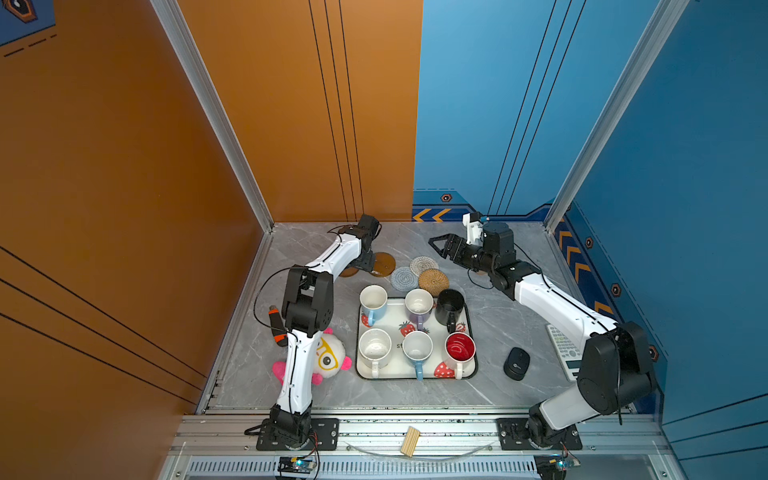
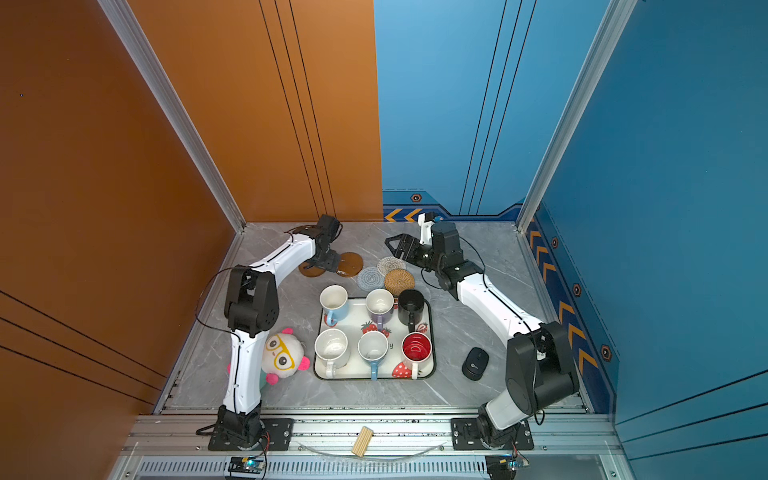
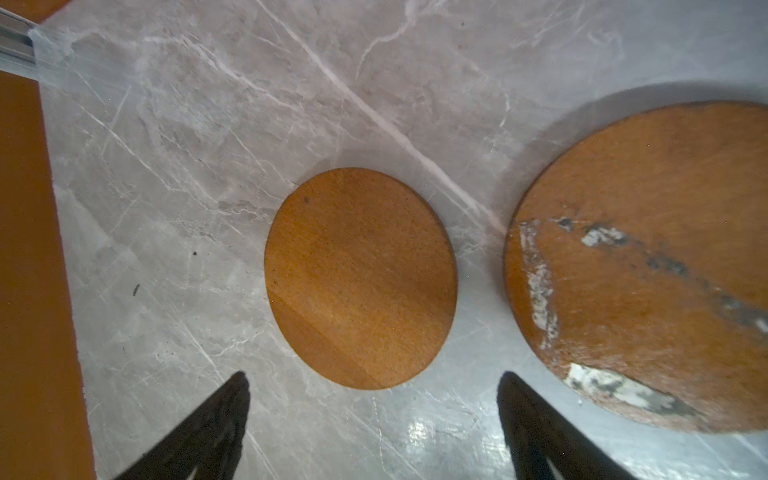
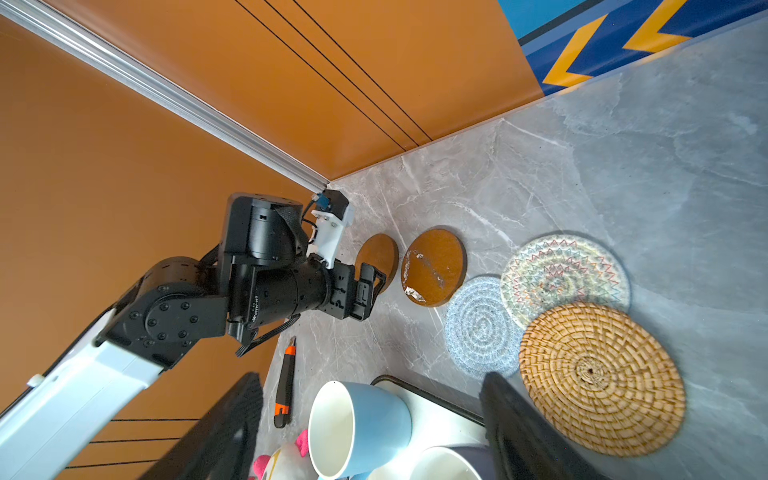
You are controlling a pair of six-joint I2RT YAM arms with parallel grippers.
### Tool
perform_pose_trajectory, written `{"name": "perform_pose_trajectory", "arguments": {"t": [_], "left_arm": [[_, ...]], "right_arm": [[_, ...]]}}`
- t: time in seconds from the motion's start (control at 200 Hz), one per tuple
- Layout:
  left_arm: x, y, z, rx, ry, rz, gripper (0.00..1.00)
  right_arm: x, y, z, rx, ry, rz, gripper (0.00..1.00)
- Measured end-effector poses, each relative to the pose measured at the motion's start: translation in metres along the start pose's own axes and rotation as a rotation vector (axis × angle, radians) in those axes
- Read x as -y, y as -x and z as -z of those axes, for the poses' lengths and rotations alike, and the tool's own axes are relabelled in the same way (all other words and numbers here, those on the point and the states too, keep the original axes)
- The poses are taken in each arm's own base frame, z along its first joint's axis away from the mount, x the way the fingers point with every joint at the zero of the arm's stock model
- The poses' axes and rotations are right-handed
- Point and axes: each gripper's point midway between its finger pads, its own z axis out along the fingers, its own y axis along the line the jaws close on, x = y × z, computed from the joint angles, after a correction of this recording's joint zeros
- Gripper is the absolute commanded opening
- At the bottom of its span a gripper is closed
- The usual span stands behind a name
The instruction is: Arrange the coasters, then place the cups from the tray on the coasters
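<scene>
Currently: two-armed reach to the far side, jaws spread, nothing held.

Nearest, white strawberry-print tray with dark rim carries six handled ceramic mugs. Just beyond it, tan rattan round mat, grey woven round mat and cream woven round mat overlap. Left arm: elbow high, forearm to far left, wrist tipped down. Left gripper is spread low over glossy brown disc, with scuffed brown disc beside. Right arm: stretched far, wrist level. Right gripper is spread and raised, pointing leftward.
</scene>
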Motion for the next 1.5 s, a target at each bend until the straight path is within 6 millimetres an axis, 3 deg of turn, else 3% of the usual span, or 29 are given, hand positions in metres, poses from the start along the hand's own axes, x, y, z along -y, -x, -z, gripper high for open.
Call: {"name": "perform_pose_trajectory", "arguments": {"t": [0.401, 0.426, 0.586, 1.042, 1.502], "left_arm": [[0.001, -0.005, -0.030, -0.050, -0.054, 0.041, 0.87], [0.001, -0.005, -0.030, -0.051, -0.056, 0.042, 0.83], [0.003, -0.005, -0.036, -0.058, -0.068, 0.052, 0.80], [-0.007, 0.000, -0.043, -0.056, -0.078, 0.082, 0.76], [-0.005, 0.013, -0.040, -0.028, -0.086, 0.088, 0.76]], "right_arm": [[-0.003, 0.002, -0.001, 0.006, 0.013, -0.013, 0.82], [-0.003, 0.002, -0.001, 0.006, 0.013, -0.014, 0.82], [-0.001, 0.000, -0.002, 0.000, 0.014, -0.021, 0.82], [0.005, -0.006, -0.011, -0.026, 0.014, -0.046, 0.84], [0.002, -0.004, -0.011, -0.026, 0.020, -0.044, 0.86]]}}
